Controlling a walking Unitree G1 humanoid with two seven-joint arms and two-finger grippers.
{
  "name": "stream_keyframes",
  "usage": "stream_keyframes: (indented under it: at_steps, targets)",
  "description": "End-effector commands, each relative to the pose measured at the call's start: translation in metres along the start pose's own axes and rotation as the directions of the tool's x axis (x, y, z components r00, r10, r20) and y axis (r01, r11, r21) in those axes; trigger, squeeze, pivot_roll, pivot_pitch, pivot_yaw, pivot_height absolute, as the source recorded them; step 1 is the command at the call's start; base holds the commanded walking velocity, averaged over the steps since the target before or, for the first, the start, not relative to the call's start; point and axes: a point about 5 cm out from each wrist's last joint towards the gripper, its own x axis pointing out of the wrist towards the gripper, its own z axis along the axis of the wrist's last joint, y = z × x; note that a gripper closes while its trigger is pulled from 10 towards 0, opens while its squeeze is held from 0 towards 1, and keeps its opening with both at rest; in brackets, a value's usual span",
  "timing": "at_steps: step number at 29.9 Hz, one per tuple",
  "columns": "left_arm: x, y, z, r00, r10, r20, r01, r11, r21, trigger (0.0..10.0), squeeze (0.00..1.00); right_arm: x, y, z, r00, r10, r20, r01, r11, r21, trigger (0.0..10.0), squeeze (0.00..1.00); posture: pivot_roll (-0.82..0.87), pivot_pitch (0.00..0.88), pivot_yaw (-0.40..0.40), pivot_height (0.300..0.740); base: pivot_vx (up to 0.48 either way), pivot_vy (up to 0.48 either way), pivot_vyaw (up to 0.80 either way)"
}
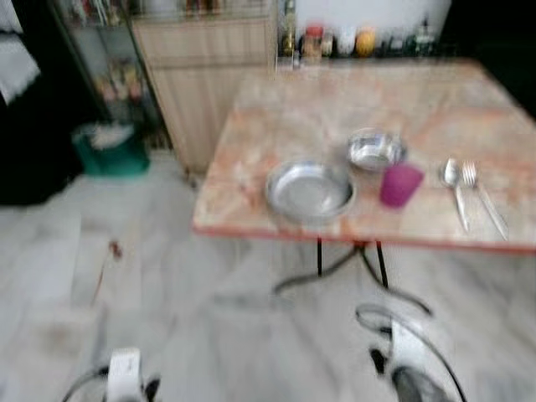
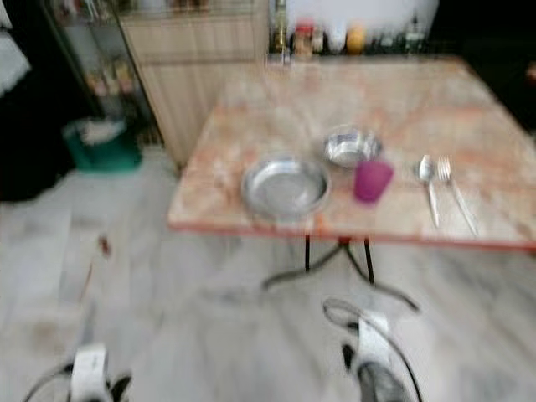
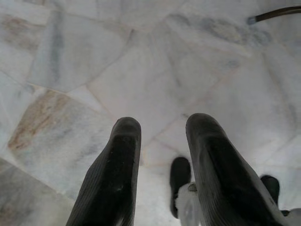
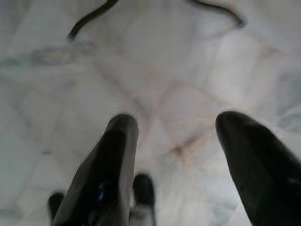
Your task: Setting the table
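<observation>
Left claw: held moderately apart, empty, above floor.
Plate: centre frame, desk front edge; stiff, slippery steel, best gripped by rim.
Cup: right of plate; light plastic.
Right claw: spread wide, empty.

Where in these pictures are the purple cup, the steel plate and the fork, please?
purple cup [image 1: 399, 185]: left eye view, on the middle of its side wall.
steel plate [image 1: 310, 191]: left eye view, on its flat inner base.
fork [image 1: 481, 191]: left eye view, on the handle just below its tines.
</observation>
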Motion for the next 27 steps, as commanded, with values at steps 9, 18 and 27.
stream_keyframes:
  at_steps: [9, 18, 27]
  targets:
    - [-0.002, 0.008, -0.001, 1.000, 0.019, 0.010, -0.019, 1.000, 0.008, 10.0, 0.00, 0.000, 0.006, -0.003, 1.000, 0.022, 0.003, -0.022, 1.000, 0.004, 10.0, 0.00, -0.01, 0.000, 0.042, 0.740, 0.000, 0.000, 0.00]
    - [-0.002, 0.007, -0.003, 1.000, 0.017, 0.003, -0.017, 1.000, 0.008, 10.0, 0.00, -0.001, 0.004, -0.006, 1.000, 0.021, 0.000, -0.021, 1.000, 0.011, 10.0, 0.00, -0.02, 0.000, 0.046, 0.740, 0.000, 0.000, 0.00]
    - [-0.002, 0.003, -0.005, 1.000, 0.012, -0.004, -0.012, 1.000, 0.005, 10.0, 0.00, -0.001, 0.001, -0.008, 1.000, 0.013, -0.013, -0.013, 1.000, 0.007, 10.0, 0.00, -0.02, 0.000, 0.042, 0.740, 0.000, 0.000, -0.30]
